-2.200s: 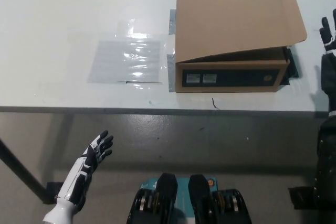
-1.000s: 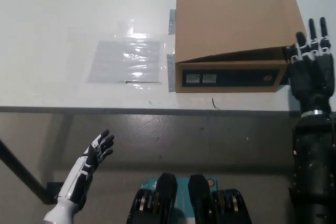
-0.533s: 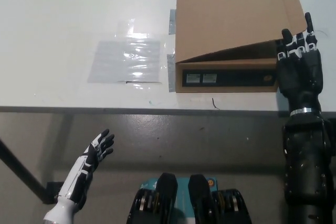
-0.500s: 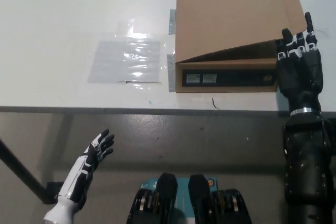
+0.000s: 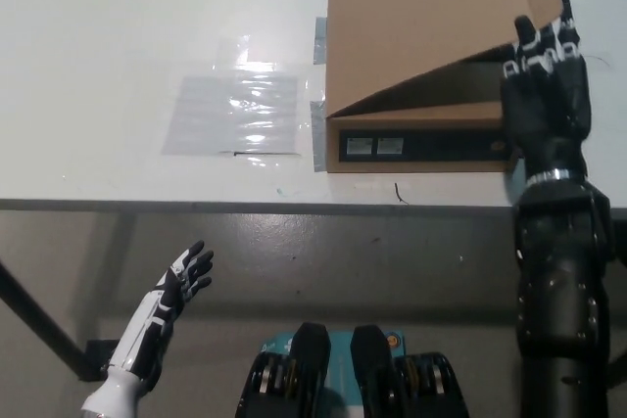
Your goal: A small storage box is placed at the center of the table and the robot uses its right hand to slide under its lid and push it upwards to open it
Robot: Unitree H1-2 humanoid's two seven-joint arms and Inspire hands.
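A brown cardboard storage box point(image 5: 421, 134) sits on the white table point(image 5: 118, 36), its front face carrying a dark band and two small labels. Its lid point(image 5: 431, 26) is tilted up on the right side, leaving a wedge-shaped gap above the box body. My black right hand point(image 5: 545, 95) is open, fingers pointing up, with its fingertips point(image 5: 539, 41) against the lid's raised right front edge. My white left hand point(image 5: 176, 296) rests open below the table's front edge at the lower left.
A clear plastic sheet point(image 5: 235, 110) lies flat on the table left of the box. Grey tape strips point(image 5: 318, 134) show at the box's left side. The table's front edge point(image 5: 294, 205) runs across the middle; grey floor lies below it.
My right hand came in from the right edge, moved left and forward to the box, and got its fingertips under the lid. The lid's right side has risen. The left hand has not moved.
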